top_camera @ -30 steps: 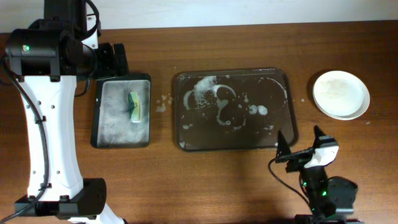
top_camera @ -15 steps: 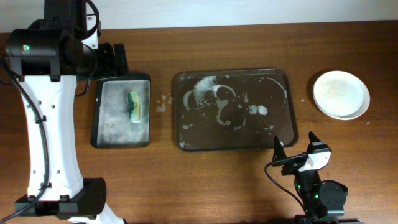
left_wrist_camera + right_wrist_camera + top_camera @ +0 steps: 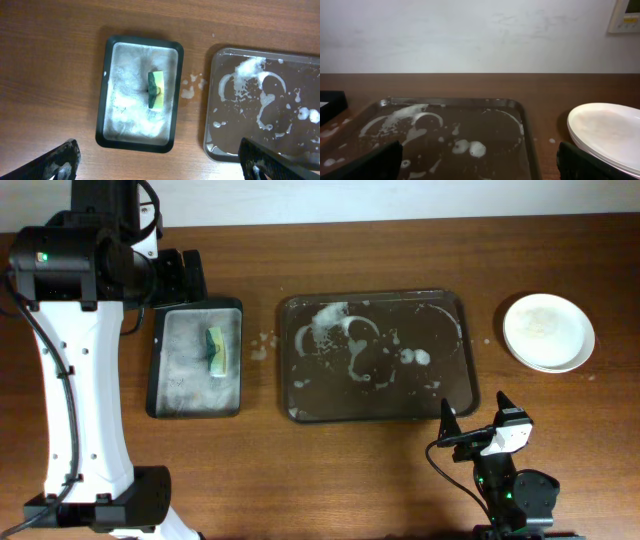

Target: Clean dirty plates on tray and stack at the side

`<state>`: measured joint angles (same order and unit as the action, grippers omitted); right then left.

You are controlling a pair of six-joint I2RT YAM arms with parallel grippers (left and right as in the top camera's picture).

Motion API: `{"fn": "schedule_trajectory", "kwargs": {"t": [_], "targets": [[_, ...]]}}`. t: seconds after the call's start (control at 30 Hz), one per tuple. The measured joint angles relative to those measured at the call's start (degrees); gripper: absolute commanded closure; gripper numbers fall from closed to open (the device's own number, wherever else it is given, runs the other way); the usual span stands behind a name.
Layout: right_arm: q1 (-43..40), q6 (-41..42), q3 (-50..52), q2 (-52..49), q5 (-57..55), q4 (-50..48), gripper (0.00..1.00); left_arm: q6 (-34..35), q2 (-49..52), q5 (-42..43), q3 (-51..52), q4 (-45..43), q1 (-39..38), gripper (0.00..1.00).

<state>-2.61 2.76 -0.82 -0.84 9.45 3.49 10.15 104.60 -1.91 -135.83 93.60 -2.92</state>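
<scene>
The stacked plates (image 3: 548,331) look stiff, breakable and probably soap-slick, best pinched at the rim by the wide-open right gripper (image 3: 476,408).

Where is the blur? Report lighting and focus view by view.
Overhead: even light, the tray sharp. Left wrist: table sharp, left fingers blurred at the bottom corners. Right wrist: right fingers are dark blurred shapes, wall bright.

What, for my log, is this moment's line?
dark rectangular tray: soapy, plateless; round white plates: stacked aside; left claw: open; right claw: open
</scene>
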Motion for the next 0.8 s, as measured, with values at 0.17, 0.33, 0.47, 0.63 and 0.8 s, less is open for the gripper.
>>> {"fn": "schedule_trajectory", "kwargs": {"t": [0.17, 0.33, 0.47, 0.63, 0.8], "targets": [[0.00, -0.02, 0.00, 0.00, 0.00, 0.00, 0.02, 0.00, 0.00, 0.00, 0.00, 0.02, 0.00, 0.01], [0.00, 0.00, 0.00, 0.00, 0.00, 0.00, 0.02, 0.00, 0.00, 0.00, -0.02, 0.02, 0.00, 0.01], [0.00, 0.02, 0.00, 0.00, 0.00, 0.00, 0.02, 0.00, 0.00, -0.09, 0.00, -1.73, 0.00, 0.01], [0.00, 0.00, 0.00, 0.00, 0.00, 0.02, 0.02, -1.90, -0.13, -0.52, 0.04, -10.93, -1.14, 0.01], [0.00, 0.00, 0.00, 0.00, 0.00, 0.04, 0.02, -4.61, -2.51, -0.46, 0.20, -16.59, -4.72, 0.01]]}}
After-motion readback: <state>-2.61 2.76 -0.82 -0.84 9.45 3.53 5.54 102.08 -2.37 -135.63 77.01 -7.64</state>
